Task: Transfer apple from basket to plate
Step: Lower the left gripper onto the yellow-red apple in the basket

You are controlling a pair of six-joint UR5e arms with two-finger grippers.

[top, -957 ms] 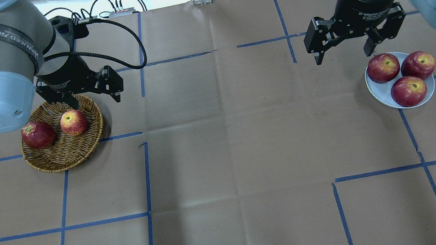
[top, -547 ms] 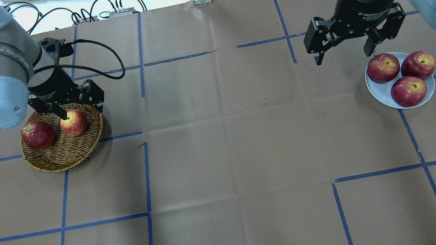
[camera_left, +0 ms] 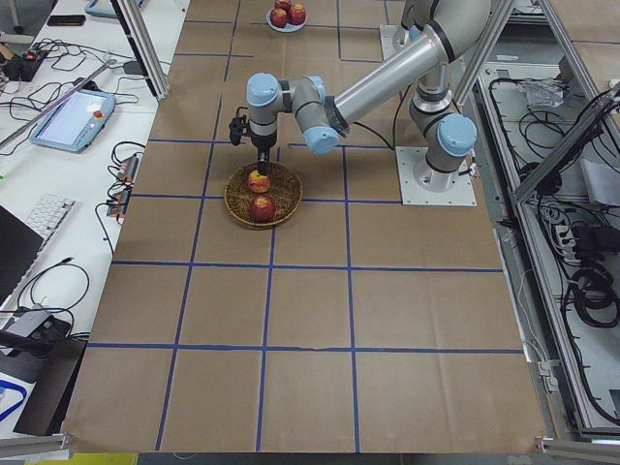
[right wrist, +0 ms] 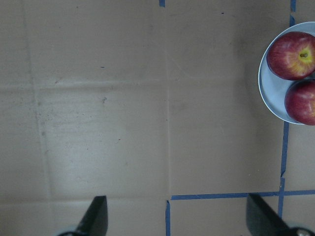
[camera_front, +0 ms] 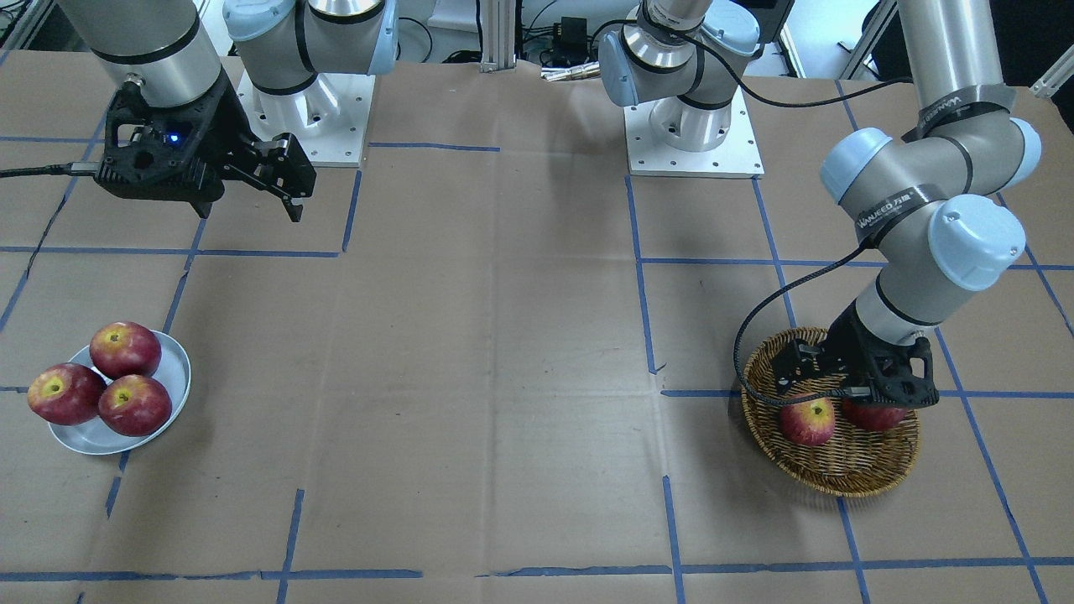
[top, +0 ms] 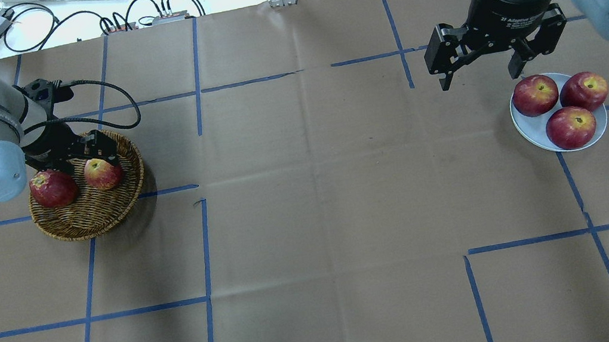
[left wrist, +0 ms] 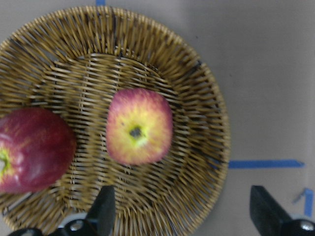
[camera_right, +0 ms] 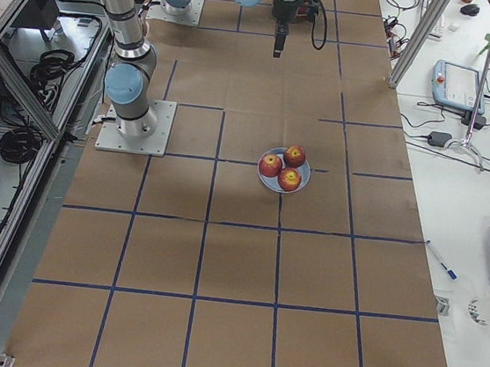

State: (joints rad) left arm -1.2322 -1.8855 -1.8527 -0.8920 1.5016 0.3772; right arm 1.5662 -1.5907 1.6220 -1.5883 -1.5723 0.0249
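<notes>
1. over the last second the left claw (left wrist: 181, 201) came down from well above the basket (top: 101, 225) to low over the basket's far rim; the arm had folded in as it dropped.
2. it was released, its jaws spread wide and holding nothing. in the wrist view both fingers framed the bottom edge, with the apple (top: 102, 173) ahead of them and not yet between them.
3. the apple had not moved. it lay in the basket, stem up, on the side away from the darker apple (top: 53, 188), with a gap of bare wicker between the two.
4. the right claw (top: 479, 75) had not shifted. it hung open and empty far across the tabletop (top: 314, 193) from the basket, just beside the plate (top: 530, 128), which already carried three dark apples.
5. i judged this to be the end of the approach, with no grasp made and the transfer itself not begun. the apple sat nearer one finger than the other, so the claw probably needed centring before clenching.
</notes>
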